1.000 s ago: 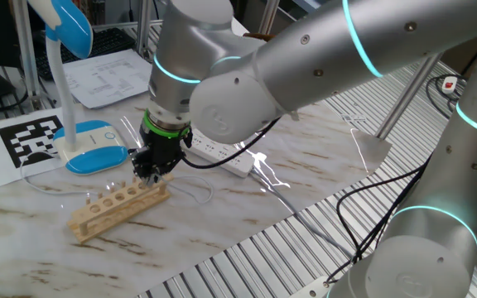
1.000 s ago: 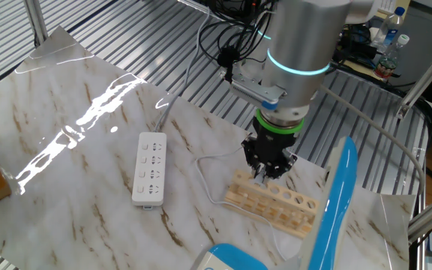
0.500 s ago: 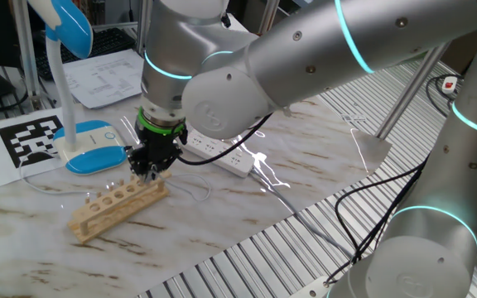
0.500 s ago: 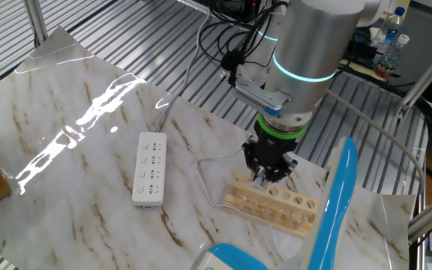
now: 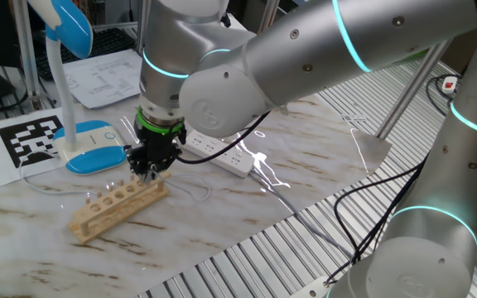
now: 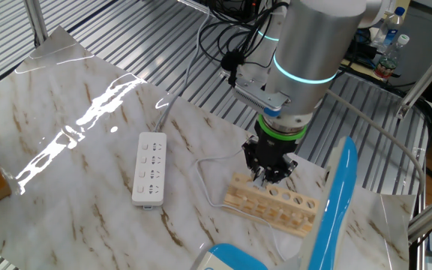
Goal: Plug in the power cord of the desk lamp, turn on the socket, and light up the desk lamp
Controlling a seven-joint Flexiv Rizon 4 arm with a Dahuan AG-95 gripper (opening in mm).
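The desk lamp stands at the left, with its blue-topped base [image 5: 94, 147] and blue head [image 5: 69, 25]; its head [image 6: 334, 202] fills the near right of the other fixed view. The white socket [image 6: 150, 168] lies flat on the marble, partly behind the arm [image 5: 222, 154]. My gripper [image 5: 148, 170] [image 6: 267, 175] points down just over the end of a wooden rack, between the lamp base and the socket. Its fingers stand close together on a small whitish piece. The thin power cord [image 6: 214, 158] runs across the marble up to it.
A wooden rack with round holes [image 5: 119, 206] [image 6: 273, 203] lies right under the gripper. Papers [image 5: 106, 76] and a black-and-white marker sheet [image 5: 31, 136] lie behind the lamp. Black robot cables [image 5: 371, 192] cross the slatted table on the right.
The gripper has shifted a little towards the lamp base over the rack's end. Its jaws have kept the same gap. Nothing has moved in the last half second.
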